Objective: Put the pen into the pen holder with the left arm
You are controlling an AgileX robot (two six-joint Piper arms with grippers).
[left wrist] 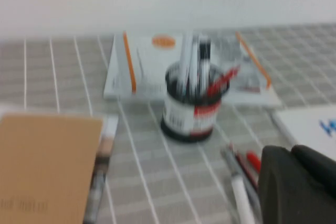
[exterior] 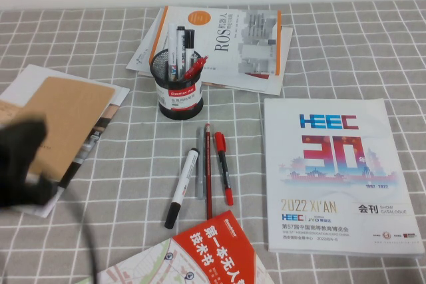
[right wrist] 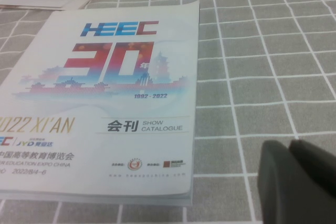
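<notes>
The pen, red and black, lies on the checked cloth right of a slim red pen, a grey pen and a white marker. Its tip shows in the left wrist view, partly behind the fingers. The pen holder, black mesh with a red and white band, stands upright behind them holding markers and a red pen; it also shows in the left wrist view. My left gripper is shut and empty, with the arm blurred at the far left. My right gripper is shut over bare cloth.
A white HEEC catalogue lies right of the pens. A ROS book lies behind the holder. A brown notebook lies at the left and an orange booklet at the front edge.
</notes>
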